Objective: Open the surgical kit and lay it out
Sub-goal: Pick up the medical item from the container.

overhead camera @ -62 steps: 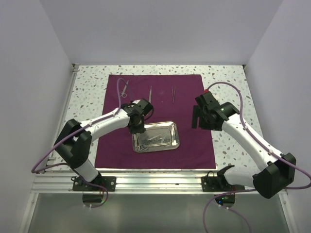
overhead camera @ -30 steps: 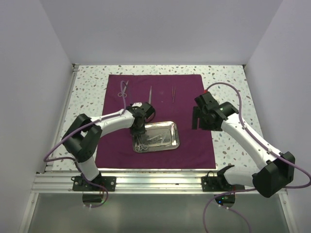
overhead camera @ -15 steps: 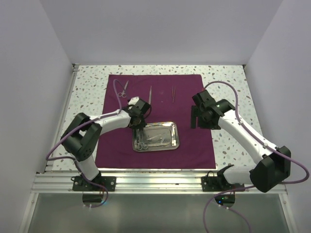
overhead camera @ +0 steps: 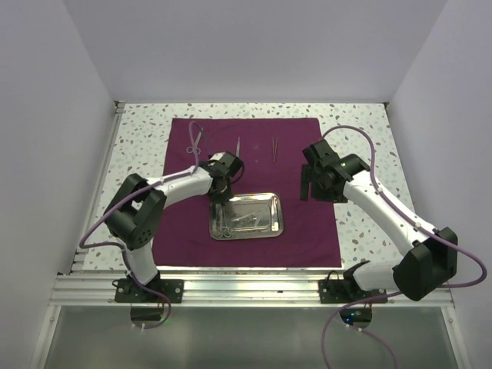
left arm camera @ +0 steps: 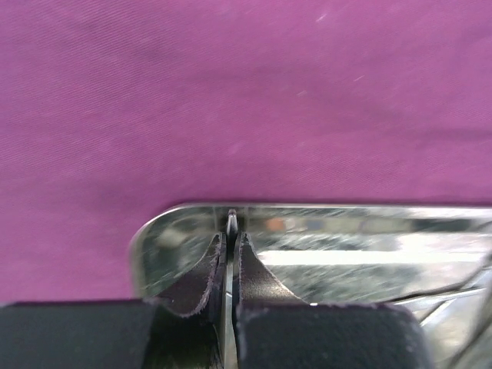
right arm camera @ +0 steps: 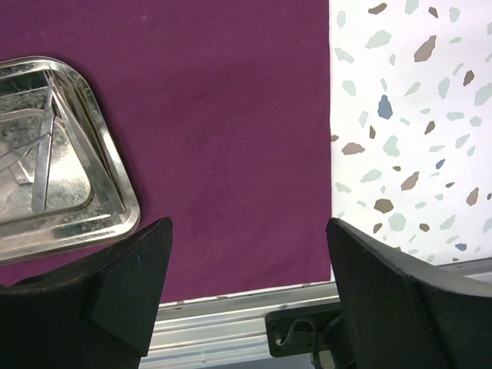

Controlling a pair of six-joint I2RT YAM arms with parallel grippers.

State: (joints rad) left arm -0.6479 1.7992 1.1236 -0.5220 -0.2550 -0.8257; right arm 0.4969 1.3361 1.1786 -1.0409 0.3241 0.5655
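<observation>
The maroon cloth (overhead camera: 307, 223) lies spread flat on the table. On its near middle stands the steel tray (overhead camera: 278, 214) with thin silver instruments (overhead camera: 231, 223) inside. My left gripper (overhead camera: 218, 197) is at the tray's far left corner. In the left wrist view my left gripper (left arm camera: 231, 234) is shut on a thin silver instrument (left arm camera: 231, 218), whose tip pokes out above the tray rim (left arm camera: 154, 231). Scissors (overhead camera: 197, 141) and two slim tweezers (overhead camera: 237, 147) (overhead camera: 274, 148) lie along the cloth's far part. My right gripper (overhead camera: 307, 184) hovers open over the cloth (right arm camera: 223, 131), right of the tray (right arm camera: 115, 192).
Speckled tabletop (right arm camera: 407, 115) surrounds the cloth. An aluminium rail (right arm camera: 215, 330) runs along the near edge by the arm bases. White walls close in the left, right and back sides.
My left gripper has closed on the thin instrument at the tray's far left corner. The right arm has shifted only slightly and stays open.
</observation>
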